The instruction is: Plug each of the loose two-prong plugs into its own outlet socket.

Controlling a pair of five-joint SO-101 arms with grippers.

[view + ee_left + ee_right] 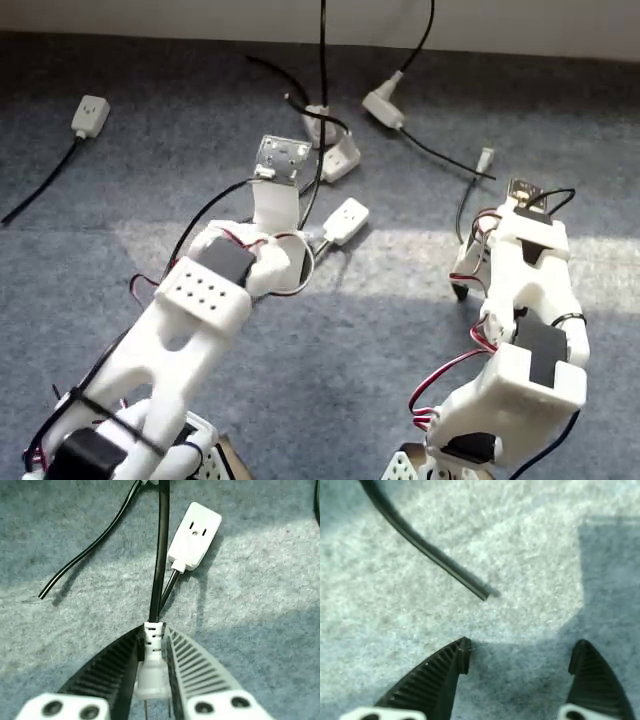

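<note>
from high up, we see a soft grey carpet (100, 330) with two white robot arms on it. the left arm (200, 290) points toward the middle. the right arm (525, 290) is at the other side, well apart from it. a white box-shaped outlet socket (346, 220) lies just beside the front end of the left arm. a second white socket on a black cord (90, 115) lies far off, near the far corner on the left arm's side. a white plug with a long black cord (383, 108) lies near the far edge. a small white piece on a thin cord (486, 158) lies near the front of the right arm, and it is too small for us to tell what it is.

in the left wrist view, the left gripper (154, 630) is squeezed tight on a white two-prong plastic plug (150, 675). its black ribbed fingers (110, 675) press on both sides of the plug. the plug's thick black cord (160, 555) runs straight out from the fingertips and passes just beside the white box-shaped outlet socket (195, 535). the socket lies flat with its slots facing up. a thin black cord with a cut end (85, 560) lies on the carpet on the other side.

in the right wrist view, the right gripper (524, 650) is spread wide and holds nothing. it hangs over bare carpet, and a black cord end (427, 547) lies near it.
</note>
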